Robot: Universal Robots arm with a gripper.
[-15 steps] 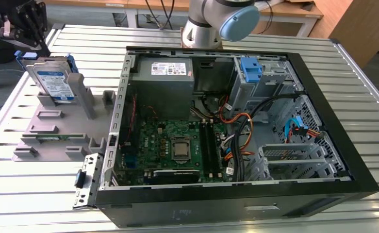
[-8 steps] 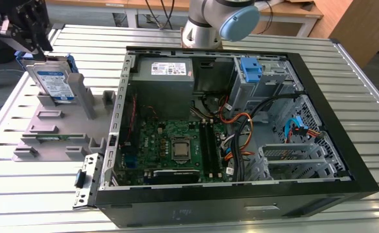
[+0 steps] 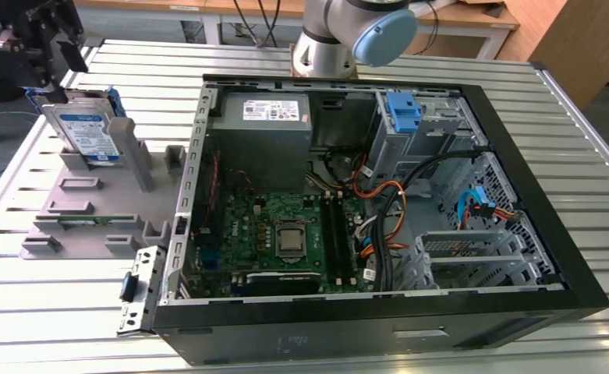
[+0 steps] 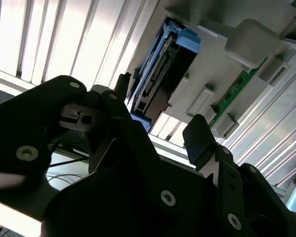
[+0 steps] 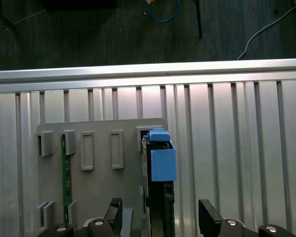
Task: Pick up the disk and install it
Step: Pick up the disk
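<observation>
On top of a table (image 3: 65, 327) made of long aluminium slats lies an open computer case (image 3: 554, 257), and at the exterior view's left of it sits a grey plastic holder (image 3: 96, 210). Beyond the table edge, the first wrist view shows a dark floor (image 5: 89, 39) with loose cables.

The disk (image 3: 83, 132) stands on its edge in a slot at the far end of the holder. It is flat and silver, with a white-and-blue label on the face and blue rails on the sides.

The gripper (image 5: 160, 215) hangs just above the disk with its jaws spread wide, one finger on each side of the disk's line, and it does not touch it. A thin green board (image 5: 66, 173) stands in another slot of the holder. Inside the case are a grey power supply (image 3: 267, 125), a green motherboard (image 3: 273, 226), many cables and an upright blue latch (image 3: 401, 109). The arm's base (image 3: 351, 31) stands behind the case.
</observation>
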